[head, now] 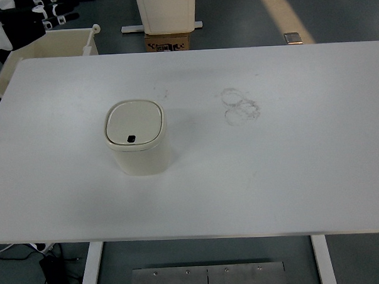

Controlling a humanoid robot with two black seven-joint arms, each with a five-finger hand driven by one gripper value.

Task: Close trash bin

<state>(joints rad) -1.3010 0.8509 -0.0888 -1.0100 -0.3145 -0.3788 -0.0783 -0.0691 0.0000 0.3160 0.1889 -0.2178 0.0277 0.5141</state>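
A small cream trash bin [138,143] stands on the white table [272,163], left of the middle. Its lid [134,122] lies flat and shut, with a small dark latch at the front edge. My left hand [30,20] is at the top left corner of the head view, beyond the table's far edge and well away from the bin. Its fingers are spread and hold nothing. My right arm is out of view.
A cream plastic tub [53,44] stands off the table's far left corner. A white cabinet and a cardboard box [168,41] stand on the floor behind the table. Faint ring marks [240,105] show on the table right of the bin.
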